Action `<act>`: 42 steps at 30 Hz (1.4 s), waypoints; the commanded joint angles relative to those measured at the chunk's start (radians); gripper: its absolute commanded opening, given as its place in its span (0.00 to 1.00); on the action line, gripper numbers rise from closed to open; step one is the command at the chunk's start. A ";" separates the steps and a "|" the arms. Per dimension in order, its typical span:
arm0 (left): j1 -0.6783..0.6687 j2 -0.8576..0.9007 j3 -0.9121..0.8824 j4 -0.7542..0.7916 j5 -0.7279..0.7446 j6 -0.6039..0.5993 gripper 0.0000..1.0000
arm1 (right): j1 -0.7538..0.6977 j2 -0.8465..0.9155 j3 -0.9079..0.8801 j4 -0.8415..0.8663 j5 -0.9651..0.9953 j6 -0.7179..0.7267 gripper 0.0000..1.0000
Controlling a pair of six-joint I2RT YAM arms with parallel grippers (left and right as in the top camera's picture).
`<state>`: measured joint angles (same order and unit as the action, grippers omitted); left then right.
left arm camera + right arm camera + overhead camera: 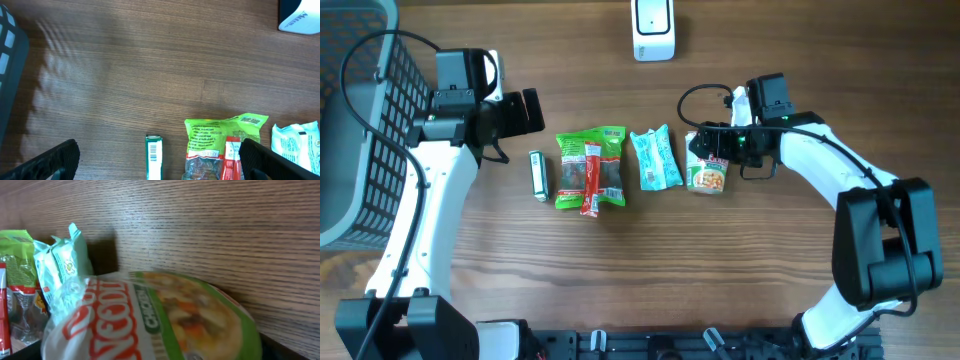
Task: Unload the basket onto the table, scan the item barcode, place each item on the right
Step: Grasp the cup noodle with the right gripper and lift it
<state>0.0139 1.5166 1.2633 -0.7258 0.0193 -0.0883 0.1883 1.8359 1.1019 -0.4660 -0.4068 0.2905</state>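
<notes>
A noodle cup [708, 177] with a green, white and red label lies on its side at the right end of a row of items. My right gripper [708, 150] is down over its far end. In the right wrist view the noodle cup [165, 320] fills the space between the jaws, which stand wide on either side of it. I cannot make out whether they touch it. My left gripper [510, 112] hangs open and empty above the table, left of the row. A white scanner [653, 28] stands at the back centre.
The row also holds a small green box [538, 175] with its barcode up, a green snack bag [590, 160], a red sachet [590, 185] and a teal packet [655, 158]. A dark plastic basket [360, 120] sits at the far left.
</notes>
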 commanded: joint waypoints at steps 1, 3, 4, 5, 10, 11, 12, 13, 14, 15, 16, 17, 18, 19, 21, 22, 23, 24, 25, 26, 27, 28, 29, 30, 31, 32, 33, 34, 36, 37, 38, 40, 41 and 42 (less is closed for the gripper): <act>0.001 0.002 0.003 0.002 -0.010 0.002 1.00 | 0.000 0.017 -0.009 0.001 -0.021 0.003 0.88; 0.001 0.002 0.003 0.002 -0.010 0.002 1.00 | 0.000 0.017 -0.009 0.001 -0.026 0.023 0.84; 0.001 0.002 0.003 0.002 -0.010 0.001 1.00 | -0.001 0.017 -0.009 0.001 -0.035 0.027 0.83; 0.001 0.002 0.003 0.002 -0.010 0.001 1.00 | -0.002 0.017 -0.009 0.002 -0.060 0.026 0.83; 0.001 0.002 0.003 0.002 -0.010 0.001 1.00 | -0.026 0.006 -0.009 0.013 -0.166 0.024 0.74; 0.001 0.002 0.003 0.002 -0.010 0.001 1.00 | -0.030 0.006 -0.009 0.013 -0.169 0.023 0.74; 0.001 0.002 0.003 0.002 -0.010 0.002 1.00 | -0.036 0.003 -0.009 0.011 -0.172 0.023 0.74; 0.001 0.002 0.003 0.002 -0.010 0.002 1.00 | -0.042 0.003 -0.009 0.008 -0.172 0.021 0.74; 0.001 0.002 0.003 0.002 -0.010 0.002 1.00 | -0.047 0.003 -0.009 0.002 -0.172 0.016 0.74; 0.001 0.002 0.003 0.002 -0.010 0.001 1.00 | -0.049 0.003 -0.009 -0.003 -0.175 0.005 0.74; 0.001 0.002 0.003 0.003 -0.010 0.001 1.00 | -0.049 0.003 -0.009 -0.006 -0.191 -0.011 0.74; 0.001 0.002 0.003 0.003 -0.010 0.001 1.00 | -0.049 0.000 -0.009 -0.006 -0.225 -0.034 0.74; 0.001 0.002 0.003 0.002 -0.010 0.002 1.00 | -0.051 -0.004 -0.009 -0.006 -0.274 -0.054 0.74; 0.001 0.002 0.003 0.002 -0.010 0.002 1.00 | -0.055 -0.013 -0.009 -0.004 -0.326 -0.058 0.74; 0.001 0.002 0.003 0.002 -0.010 0.002 1.00 | -0.068 -0.041 -0.009 -0.002 -0.423 -0.057 0.72; 0.001 0.002 0.003 0.002 -0.010 0.002 1.00 | -0.078 -0.061 -0.009 -0.003 -0.471 -0.055 0.72; 0.001 0.002 0.003 0.002 -0.010 0.001 1.00 | -0.086 -0.079 -0.009 -0.006 -0.507 -0.055 0.71; 0.001 0.002 0.003 0.002 -0.010 0.002 1.00 | -0.096 -0.103 -0.009 -0.013 -0.557 -0.055 0.71; 0.001 0.002 0.003 0.003 -0.010 0.002 1.00 | -0.106 -0.130 -0.009 -0.023 -0.608 -0.056 0.70; 0.001 0.002 0.003 0.002 -0.010 0.002 1.00 | -0.114 -0.152 -0.009 -0.031 -0.641 -0.055 0.69; 0.001 0.002 0.003 0.002 -0.010 0.002 1.00 | -0.123 -0.183 -0.009 -0.044 -0.676 -0.055 0.68; 0.001 0.002 0.003 0.002 -0.010 0.001 1.00 | -0.130 -0.212 -0.009 -0.055 -0.699 -0.056 0.67; 0.001 0.002 0.003 0.002 -0.010 0.002 1.00 | -0.137 -0.248 -0.009 -0.072 -0.721 -0.055 0.65; 0.001 0.002 0.003 0.002 -0.010 0.002 1.00 | -0.140 -0.277 -0.009 -0.085 -0.742 -0.055 0.64; 0.001 0.002 0.003 0.002 -0.010 0.002 1.00 | -0.142 -0.298 -0.009 -0.094 -0.764 -0.055 0.64; 0.001 0.002 0.003 0.003 -0.010 0.001 1.00 | -0.142 -0.320 -0.009 -0.104 -0.800 -0.055 0.64; 0.001 0.002 0.003 0.002 -0.010 0.001 1.00 | -0.142 -0.336 -0.009 -0.108 -0.834 -0.055 0.64; 0.001 0.002 0.003 0.002 -0.010 0.002 1.00 | -0.142 -0.352 -0.009 -0.112 -0.884 -0.054 0.64; 0.001 0.002 0.003 0.002 -0.010 0.002 1.00 | -0.142 -0.375 -0.009 -0.112 -0.984 -0.041 0.65; 0.001 0.002 0.003 0.002 -0.010 0.002 1.00 | -0.142 -0.381 -0.009 -0.111 -1.026 -0.027 0.65; 0.001 0.002 0.003 0.003 -0.010 0.002 1.00 | -0.142 -0.384 -0.009 -0.111 -1.063 -0.024 0.65; 0.001 0.002 0.003 0.003 -0.010 0.002 1.00 | -0.142 -0.387 -0.009 -0.114 -1.147 -0.024 0.65; 0.001 0.002 0.003 0.002 -0.010 0.001 1.00 | -0.142 -0.387 -0.009 -0.122 -1.179 -0.024 0.65; 0.001 0.002 0.003 0.003 -0.010 0.002 1.00 | -0.142 -0.387 -0.009 -0.128 -1.207 -0.020 0.65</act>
<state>0.0139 1.5166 1.2633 -0.7258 0.0193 -0.0883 0.0448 1.4639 1.0981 -0.5812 -1.3952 0.2642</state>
